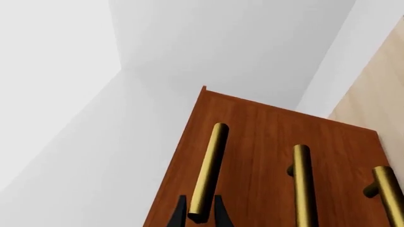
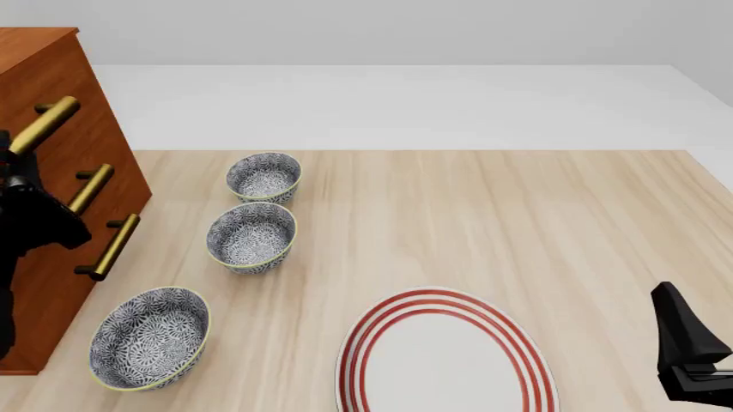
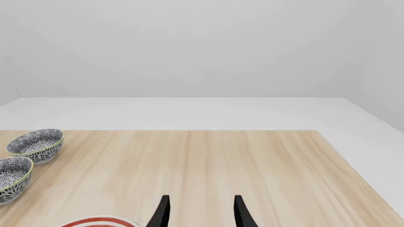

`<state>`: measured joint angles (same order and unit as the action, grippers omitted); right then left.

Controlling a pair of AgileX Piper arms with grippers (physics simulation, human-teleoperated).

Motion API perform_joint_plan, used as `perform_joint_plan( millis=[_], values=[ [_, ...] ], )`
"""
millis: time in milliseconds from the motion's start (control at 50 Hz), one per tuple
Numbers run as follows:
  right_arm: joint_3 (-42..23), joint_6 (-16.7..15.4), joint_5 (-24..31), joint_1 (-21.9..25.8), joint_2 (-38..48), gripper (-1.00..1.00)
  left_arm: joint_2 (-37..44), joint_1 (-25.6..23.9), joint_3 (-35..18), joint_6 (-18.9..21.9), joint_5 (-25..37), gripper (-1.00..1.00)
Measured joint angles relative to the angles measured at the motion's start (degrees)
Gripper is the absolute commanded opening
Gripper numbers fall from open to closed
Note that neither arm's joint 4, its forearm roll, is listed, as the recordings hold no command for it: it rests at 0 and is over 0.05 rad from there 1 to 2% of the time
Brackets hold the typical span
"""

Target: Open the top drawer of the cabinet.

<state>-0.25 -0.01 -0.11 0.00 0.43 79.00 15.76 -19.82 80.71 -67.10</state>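
Note:
The cabinet (image 2: 86, 94) stands at the table's far left, reddish-brown with three brass bar handles. The top drawer (image 1: 189, 165) sits flush with the cabinet front. Its handle (image 1: 211, 161) is the uppermost bar (image 2: 48, 122). My left gripper (image 1: 200, 198) has a black finger tight against each side of that handle's near end; in the front view it (image 2: 14, 153) sits by the same bar. My right gripper (image 3: 200, 208) is open with nothing in it, low at the table's near right corner (image 2: 687, 343).
Three patterned bowls (image 2: 263, 176) (image 2: 252, 236) (image 2: 151, 336) line up just right of the cabinet. A white plate with red rings (image 2: 447, 356) lies at the front middle. The two lower handles (image 1: 303, 184) (image 1: 388, 189) stick out below the gripped one.

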Motion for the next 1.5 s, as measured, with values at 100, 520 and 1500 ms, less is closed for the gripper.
perform_joint_plan(
  millis=[100,520,1500],
  values=[
    [0.00,0.00,0.00,0.00,0.00,1.00,-0.15,-0.25,0.06,0.26,0.10,-1.00],
    [0.00,0.00,0.00,0.00,0.00,1.00,-1.89,-3.35,0.89,1.76,1.44,-1.00],
    [0.00,0.00,0.00,0.00,0.00,1.00,-4.30,-8.61,1.80,3.45,3.76,-1.00]
  ],
)
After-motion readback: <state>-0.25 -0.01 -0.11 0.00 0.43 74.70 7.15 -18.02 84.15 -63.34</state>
